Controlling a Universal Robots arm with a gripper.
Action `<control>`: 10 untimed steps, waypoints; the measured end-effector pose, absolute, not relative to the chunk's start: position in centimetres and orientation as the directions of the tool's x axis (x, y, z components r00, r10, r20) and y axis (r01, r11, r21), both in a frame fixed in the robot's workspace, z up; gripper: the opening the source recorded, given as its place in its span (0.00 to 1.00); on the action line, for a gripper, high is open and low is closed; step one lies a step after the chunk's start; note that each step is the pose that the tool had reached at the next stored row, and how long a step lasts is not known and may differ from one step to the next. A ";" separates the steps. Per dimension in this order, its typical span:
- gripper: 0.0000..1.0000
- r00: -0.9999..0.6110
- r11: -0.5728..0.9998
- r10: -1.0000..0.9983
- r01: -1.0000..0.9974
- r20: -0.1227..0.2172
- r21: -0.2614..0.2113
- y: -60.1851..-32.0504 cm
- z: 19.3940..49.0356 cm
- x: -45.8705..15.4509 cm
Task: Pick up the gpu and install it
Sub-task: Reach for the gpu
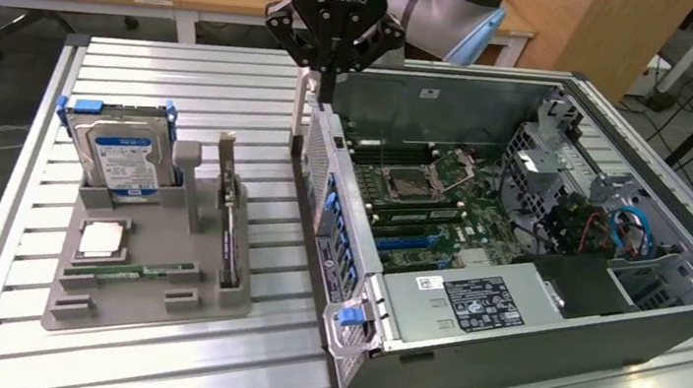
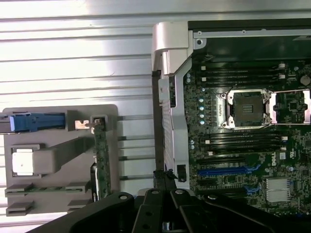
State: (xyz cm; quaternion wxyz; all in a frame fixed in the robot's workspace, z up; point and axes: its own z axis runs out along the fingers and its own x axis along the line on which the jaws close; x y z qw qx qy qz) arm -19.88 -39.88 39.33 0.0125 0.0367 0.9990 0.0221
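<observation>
Hard drive [image 1: 124,155] and gpu [image 1: 228,219] stand on edge in the grey holder [image 1: 146,313], below the claw [image 1: 326,75] and to the exterior view's left of it. Claw pressed together, empty, above the computer case [image 1: 565,350] rear wall. Judgement: a sound pick needs the claw spread, squared across the card's thin top edge, clear of the drive.

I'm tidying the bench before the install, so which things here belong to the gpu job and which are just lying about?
Job: gpu, upright in the grey holder; open computer case; hand, shut, above the case's edge.
Lying about: hard drive; memory stick; processor chip.
</observation>
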 end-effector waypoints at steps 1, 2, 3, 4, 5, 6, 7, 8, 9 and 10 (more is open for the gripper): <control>0.11 -0.997 0.996 0.074 0.073 -0.023 0.045 -39.9 39.3 -19.9; 0.11 -0.997 0.996 0.074 0.073 -0.023 0.045 -39.9 39.3 -19.9; 0.11 -0.997 0.996 0.074 0.073 -0.023 0.045 -39.9 39.3 -20.0; 0.11 -0.997 0.996 0.074 0.073 -0.023 0.045 -39.9 39.3 -20.0; 0.11 -0.997 0.996 0.074 0.073 -0.023 0.045 -39.9 39.3 -20.0; 0.11 -0.997 0.996 0.074 0.073 -0.023 0.045 -39.9 39.3 -20.0; 0.11 -0.997 0.996 0.074 0.073 -0.023 0.045 -39.9 39.3 -20.1; 0.11 -0.997 0.996 0.074 0.073 -0.023 0.045 -39.9 39.3 -20.1; 0.11 -0.997 0.996 0.074 0.073 -0.023 0.045 -39.9 39.3 -20.1; 0.11 -0.997 0.996 0.074 0.073 -0.023 0.045 -39.9 39.3 -20.1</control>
